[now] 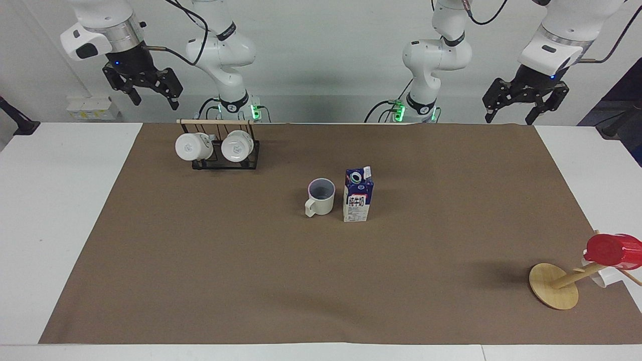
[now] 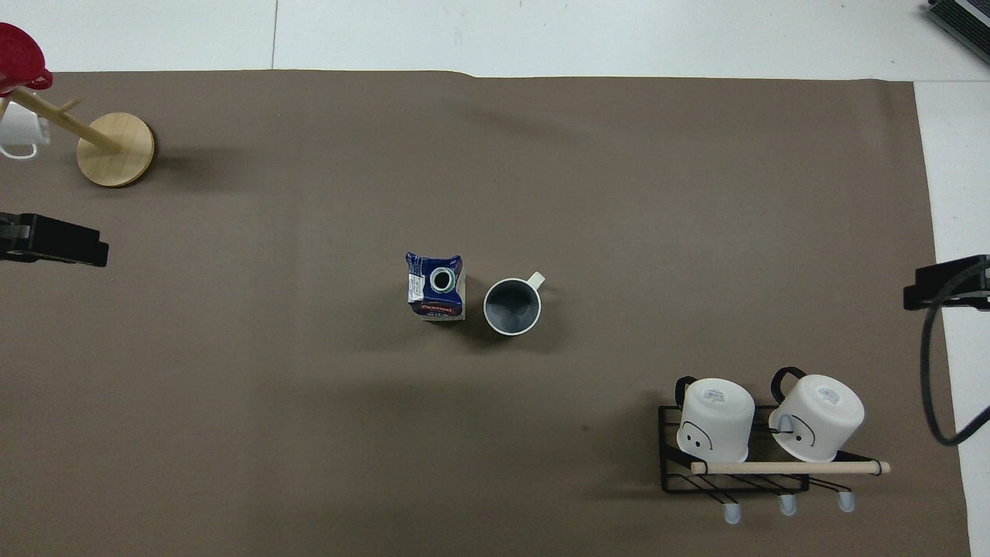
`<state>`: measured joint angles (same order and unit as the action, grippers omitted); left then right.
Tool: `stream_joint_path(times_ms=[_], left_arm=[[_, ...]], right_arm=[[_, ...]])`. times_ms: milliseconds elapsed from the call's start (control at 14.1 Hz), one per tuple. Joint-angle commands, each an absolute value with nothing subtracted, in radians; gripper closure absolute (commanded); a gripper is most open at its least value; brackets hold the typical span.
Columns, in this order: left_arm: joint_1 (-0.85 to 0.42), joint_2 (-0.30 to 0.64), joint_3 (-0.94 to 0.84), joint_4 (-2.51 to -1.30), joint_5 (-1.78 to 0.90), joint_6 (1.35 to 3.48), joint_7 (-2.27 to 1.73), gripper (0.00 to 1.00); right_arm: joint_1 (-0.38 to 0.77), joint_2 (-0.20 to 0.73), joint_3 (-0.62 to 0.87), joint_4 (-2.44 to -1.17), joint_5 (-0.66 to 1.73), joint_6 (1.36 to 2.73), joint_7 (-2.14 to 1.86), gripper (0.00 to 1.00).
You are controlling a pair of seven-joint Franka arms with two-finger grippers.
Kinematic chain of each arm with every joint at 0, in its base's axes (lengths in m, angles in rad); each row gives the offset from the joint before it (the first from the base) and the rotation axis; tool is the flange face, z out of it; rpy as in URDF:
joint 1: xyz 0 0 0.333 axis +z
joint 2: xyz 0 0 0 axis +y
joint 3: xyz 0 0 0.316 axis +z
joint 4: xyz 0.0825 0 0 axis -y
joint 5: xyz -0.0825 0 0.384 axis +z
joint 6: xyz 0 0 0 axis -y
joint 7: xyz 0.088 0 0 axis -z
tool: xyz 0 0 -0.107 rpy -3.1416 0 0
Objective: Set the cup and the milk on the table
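Facing view: the cup (image 1: 320, 196) and the milk (image 1: 358, 195) stand upright just beside each other on the brown sheet in the middle of the worktop (image 1: 60, 200), the cup toward the right arm's end, so the placing looks done. Neither is touched. The right claw (image 1: 143, 86) hangs released and empty, raised above the worktop's edge close to the black rack (image 1: 220, 153) with two white mugs. The left claw (image 1: 524, 100) hangs released too, high at its own end. Both arms look parked clear, probably so nothing gets knocked.
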<state>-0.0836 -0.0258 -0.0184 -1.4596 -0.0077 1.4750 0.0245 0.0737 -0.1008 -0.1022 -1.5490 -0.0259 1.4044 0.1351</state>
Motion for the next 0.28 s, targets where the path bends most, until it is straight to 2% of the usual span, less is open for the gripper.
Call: stream_joint_path(times_ms=[0, 213], left_arm=[[-0.069, -0.037, -0.028, -1.466, 0.008, 1.46, 0.038, 0.0], [-0.069, -0.037, -0.028, -1.466, 0.008, 1.46, 0.038, 0.0]], right_arm=[[0.071, -0.112, -0.103, -1.563, -0.025, 1.42, 0.123, 0.0], [0.069, -0.112, -0.103, -1.563, -0.025, 1.42, 0.12, 0.0]])
